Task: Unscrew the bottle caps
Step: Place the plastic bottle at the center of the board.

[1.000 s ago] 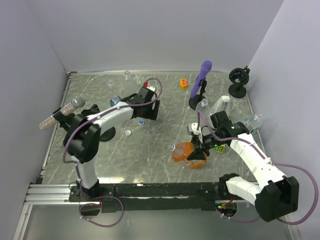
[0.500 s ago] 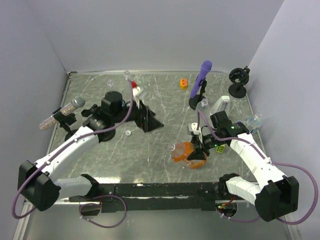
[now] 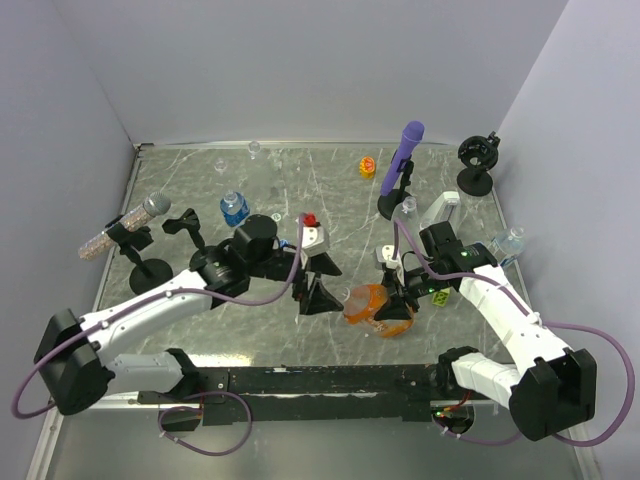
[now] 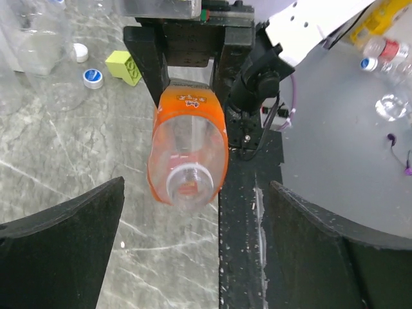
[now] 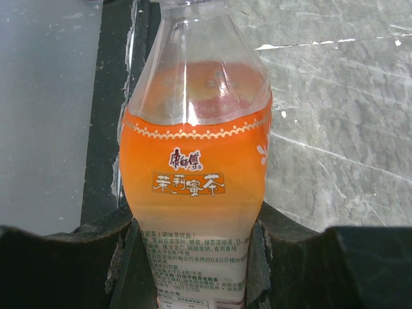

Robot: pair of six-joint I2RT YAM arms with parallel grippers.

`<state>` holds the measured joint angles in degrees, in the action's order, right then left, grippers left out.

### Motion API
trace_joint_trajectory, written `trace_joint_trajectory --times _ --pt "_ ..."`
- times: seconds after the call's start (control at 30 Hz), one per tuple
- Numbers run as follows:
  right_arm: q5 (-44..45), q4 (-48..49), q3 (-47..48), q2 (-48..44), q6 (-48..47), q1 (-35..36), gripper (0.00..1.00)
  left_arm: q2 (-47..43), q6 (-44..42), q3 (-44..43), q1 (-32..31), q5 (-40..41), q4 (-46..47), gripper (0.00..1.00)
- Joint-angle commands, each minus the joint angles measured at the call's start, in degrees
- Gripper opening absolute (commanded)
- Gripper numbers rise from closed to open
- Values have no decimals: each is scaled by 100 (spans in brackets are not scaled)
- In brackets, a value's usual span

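The left tool (image 3: 320, 283), jaws spread wide, faces the orange squarish transparent plastic bottle (image 3: 368, 305) just at its 9 o'clock above the worktop (image 3: 300, 190). The bottle's long axis runs 9-to-3, neck leftward. The right tool (image 5: 196, 270) pinches its body.

Grey marbled table (image 3: 330, 205) (scattered caps (image 4: 93, 78), bottles (image 3: 235, 208))

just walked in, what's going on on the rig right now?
The right end effector is shut on the orange bottle, holding it on its side with the neck pointing toward the left arm. The left end effector is wide open right in front of the neck, lined up with it but not touching. Two loose caps lie on the table nearby.
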<state>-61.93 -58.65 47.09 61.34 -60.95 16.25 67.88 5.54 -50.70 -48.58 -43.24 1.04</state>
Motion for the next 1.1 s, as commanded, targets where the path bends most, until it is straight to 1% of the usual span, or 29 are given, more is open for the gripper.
trace_joint_trajectory --times 0.0,0.13,0.17,0.23,0.27,0.3,0.37,0.5,0.53,0.57,0.6,0.67,0.7,0.73,0.83,0.9,0.97,1.03,1.07 --pt "-126 135 72 1 -93 27 20 366 -413 -370 -231 228 -24 90" --pt "-135 117 81 18 -110 27 20 542 -466 -476 -319 457 -95 81" --pt "-144 117 81 1 -110 27 20 551 -466 -502 -319 475 -95 76" --pt "-144 126 81 9 -102 27 20 586 -475 -564 -319 475 -269 62" --pt "-135 126 81 9 -110 27 20 595 -466 -581 -319 483 -297 50" --pt "-135 117 81 9 -110 27 20 621 -475 -634 -319 484 -349 42" --pt "-135 126 81 1 -102 18 20 656 -475 -687 -328 414 -437 35" --pt "-144 126 81 9 -101 18 20 657 -361 -775 -319 299 -534 10" --pt "-135 135 81 9 -84 18 21 648 -317 -792 -319 308 -552 1" --pt "-126 144 81 9 -58 27 22 639 -256 -801 -319 343 -569 1" --pt "-117 152 81 27 -49 19 27 639 -220 -801 -319 334 -578 1" --pt "-152 126 90 18 -49 27 47 604 -133 -819 -319 369 -631 1" --pt "-179 126 98 1 -23 27 64 578 -115 -836 -319 413 -701 1" --pt "-196 143 116 -25 21 19 99 551 -106 -863 -319 518 -806 1" --pt "-205 231 204 -157 310 -60 99 446 -115 -942 -267 913 -1323 1" --pt "-57 441 204 -306 600 -218 99 358 -89 -1021 -127 1176 -1745 1" --pt "14 582 195 -482 742 -411 99 262 60 -1161 137 1589 -2211 1" --pt "128 854 125 -710 1030 -648 99 252 236 -1398 566 1993 -2755 1" --pt "207 1073 81 -877 1224 -754 99 278 263 -1625 812 2152 -3254 1"
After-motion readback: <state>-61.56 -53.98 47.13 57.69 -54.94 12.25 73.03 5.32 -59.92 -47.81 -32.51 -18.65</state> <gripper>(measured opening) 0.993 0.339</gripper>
